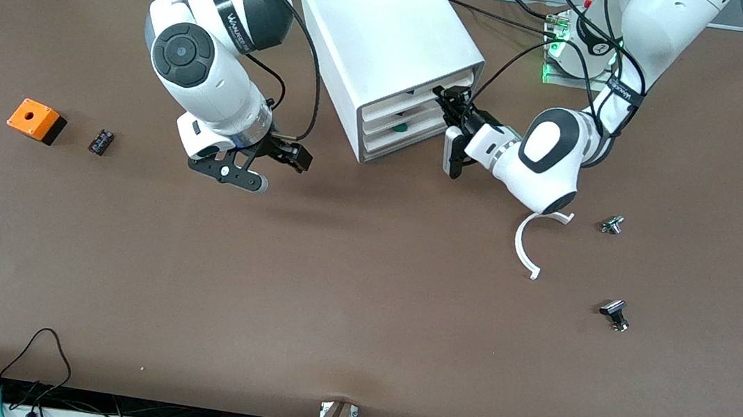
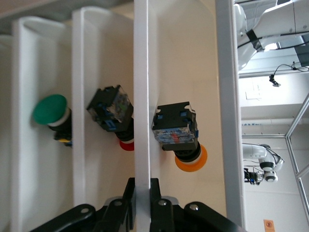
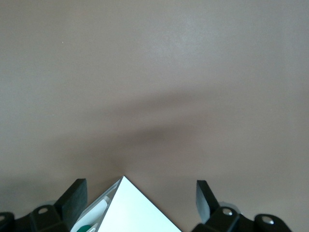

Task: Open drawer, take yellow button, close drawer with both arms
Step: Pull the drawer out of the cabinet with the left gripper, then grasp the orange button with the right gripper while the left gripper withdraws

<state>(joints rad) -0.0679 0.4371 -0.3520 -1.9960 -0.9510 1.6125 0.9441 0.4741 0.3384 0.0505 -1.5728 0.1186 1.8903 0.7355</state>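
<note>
The white drawer cabinet (image 1: pixel 391 36) stands at the middle of the table's robot side. My left gripper (image 1: pixel 447 100) is shut on the front wall of its top drawer (image 2: pixel 141 96), and both fingers (image 2: pixel 126 195) clamp the thin white panel in the left wrist view. The button (image 2: pixel 181 135), with an orange cap and a blue-and-black body, lies inside that drawer, close to my left gripper (image 2: pixel 142 195). My right gripper (image 1: pixel 274 168) hangs open and empty over the table beside the cabinet, toward the right arm's end. In the right wrist view a cabinet corner (image 3: pixel 128 208) shows between the open fingers (image 3: pixel 72 198).
A red-capped button (image 2: pixel 116 116) and a green-capped one (image 2: pixel 50 110) lie in the lower drawers. An orange cube with a hole (image 1: pixel 36 120) and a small black part (image 1: pixel 101 141) lie toward the right arm's end. A white curved strip (image 1: pixel 527 244), a silver part (image 1: pixel 611 225) and a black-capped part (image 1: pixel 615 313) lie toward the left arm's end.
</note>
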